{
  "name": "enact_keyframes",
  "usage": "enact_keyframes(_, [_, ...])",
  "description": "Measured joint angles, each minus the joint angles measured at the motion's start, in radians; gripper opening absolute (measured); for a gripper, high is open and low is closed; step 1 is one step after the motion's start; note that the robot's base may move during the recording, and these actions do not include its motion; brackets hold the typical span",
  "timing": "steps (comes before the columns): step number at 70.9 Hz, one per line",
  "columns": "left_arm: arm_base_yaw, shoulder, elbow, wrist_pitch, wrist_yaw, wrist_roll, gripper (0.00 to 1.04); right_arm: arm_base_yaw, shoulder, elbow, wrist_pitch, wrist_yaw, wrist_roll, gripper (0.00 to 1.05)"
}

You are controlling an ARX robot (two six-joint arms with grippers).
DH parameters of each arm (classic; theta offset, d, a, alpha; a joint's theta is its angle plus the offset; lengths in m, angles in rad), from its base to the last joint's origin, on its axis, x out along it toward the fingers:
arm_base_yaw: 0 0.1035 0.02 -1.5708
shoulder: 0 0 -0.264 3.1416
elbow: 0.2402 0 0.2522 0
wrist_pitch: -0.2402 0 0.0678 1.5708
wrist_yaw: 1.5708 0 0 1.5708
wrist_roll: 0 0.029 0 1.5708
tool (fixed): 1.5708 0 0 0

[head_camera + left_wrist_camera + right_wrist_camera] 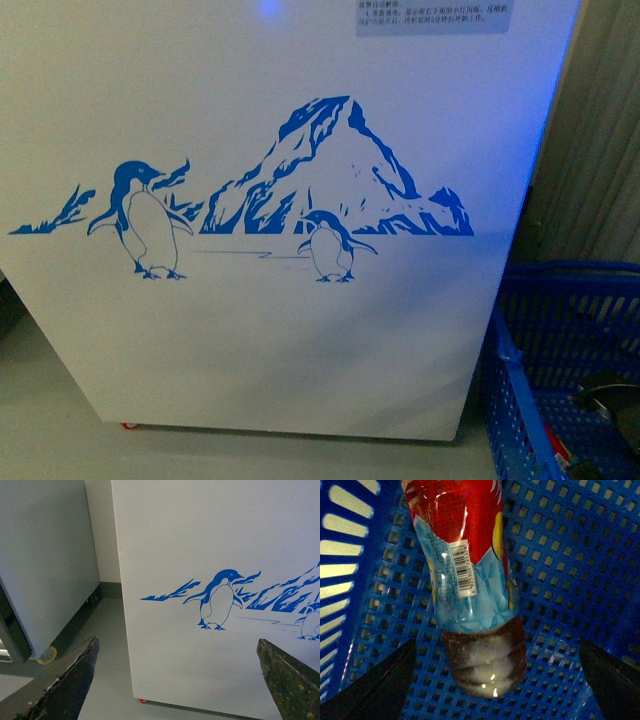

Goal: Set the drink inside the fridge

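Straddling drink [470,580], right fingers [375,685] spread wide, inside basket [570,580]

Drink bottle [470,580] lies in the blue basket [570,570], right claw [497,647] spread wide over it.

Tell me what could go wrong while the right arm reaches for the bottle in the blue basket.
1. The right tool is open near the rounded base of the bottle; closing there, the grip may slip.
2. Its fingers could snag the mesh of the blue basket.
3. The blue basket stands close beside the fridge, so the lift might knock its wall.
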Motion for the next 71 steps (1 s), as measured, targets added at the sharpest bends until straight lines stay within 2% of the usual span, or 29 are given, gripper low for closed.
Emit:
enact_keyframes(19, [0.0,0.0,0.0,0.0,0.0,0.0,0.97,0.039,0.159,0.193,-0.086,0.006,0.031,0.97])
enact_keyframes(26, [0.0,0.0,0.0,0.0,0.0,0.0,0.97,0.047,0.217,0.258,-0.129,0.06,0.035,0.97])
enact_keyframes(43, [0.0,0.0,0.0,0.0,0.0,0.0,0.97,0.035,0.285,0.315,-0.15,0.072,0.04,0.97])
enact_keyframes(65, [0.0,0.0,0.0,0.0,0.0,0.0,0.97,0.034,0.245,0.246,-0.142,0.027,0.086,0.54])
enact_keyframes(71, [0.0,0.0,0.0,0.0,0.0,0.0,0.97,0.03,0.2,0.185,-0.124,0.015,0.1,0.47])
